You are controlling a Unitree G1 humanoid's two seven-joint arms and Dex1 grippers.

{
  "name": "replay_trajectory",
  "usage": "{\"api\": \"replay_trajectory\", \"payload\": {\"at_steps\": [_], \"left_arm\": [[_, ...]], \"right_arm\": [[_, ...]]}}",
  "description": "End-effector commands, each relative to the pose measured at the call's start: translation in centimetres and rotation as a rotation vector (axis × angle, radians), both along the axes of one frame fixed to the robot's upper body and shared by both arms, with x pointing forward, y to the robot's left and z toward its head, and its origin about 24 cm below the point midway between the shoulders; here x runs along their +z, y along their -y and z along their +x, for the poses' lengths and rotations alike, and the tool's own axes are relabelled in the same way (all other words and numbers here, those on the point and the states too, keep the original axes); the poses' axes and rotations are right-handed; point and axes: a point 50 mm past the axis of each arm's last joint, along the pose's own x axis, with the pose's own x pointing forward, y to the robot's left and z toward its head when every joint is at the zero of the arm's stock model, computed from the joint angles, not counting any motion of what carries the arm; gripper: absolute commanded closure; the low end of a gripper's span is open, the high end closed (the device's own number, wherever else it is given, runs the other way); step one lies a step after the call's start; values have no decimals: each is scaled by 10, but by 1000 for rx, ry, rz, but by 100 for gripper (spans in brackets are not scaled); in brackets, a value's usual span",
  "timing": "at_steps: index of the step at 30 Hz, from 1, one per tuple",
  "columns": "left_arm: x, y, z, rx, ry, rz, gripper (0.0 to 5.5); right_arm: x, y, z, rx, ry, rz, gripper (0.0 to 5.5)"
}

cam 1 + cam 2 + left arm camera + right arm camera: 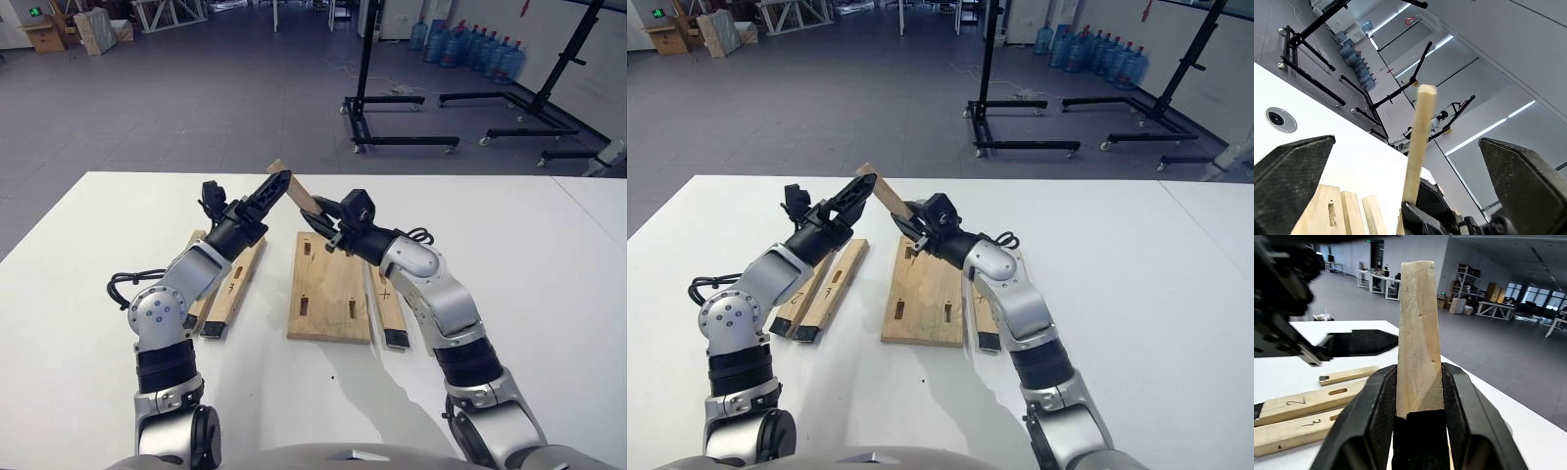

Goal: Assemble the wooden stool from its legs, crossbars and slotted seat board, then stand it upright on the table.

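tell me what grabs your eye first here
The right gripper holds a wooden crossbar tilted up above the middle of the white table, its fingers shut on the lower end. The left gripper has its open fingers either side of the crossbar's upper part. Below lies the slotted seat board, flat, with two legs on its left.

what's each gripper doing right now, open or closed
Left gripper: open, holding nothing.
Right gripper: closed on a wooden piece.
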Motion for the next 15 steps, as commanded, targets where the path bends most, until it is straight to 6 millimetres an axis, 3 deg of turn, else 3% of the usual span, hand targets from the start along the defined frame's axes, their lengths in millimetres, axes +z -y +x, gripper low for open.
{"api": "replay_trajectory", "payload": {"at_steps": [1, 3, 15], "left_arm": [[2, 5, 2, -38, 3, 7, 10], [4, 6, 3, -45, 13, 6, 10], [15, 1, -3, -41, 41, -32, 205]], "right_arm": [[0, -7, -9, 60, -17, 9, 422], [-1, -9, -10, 72, -24, 3, 422], [-6, -8, -10, 63, -60, -1, 422]]}}
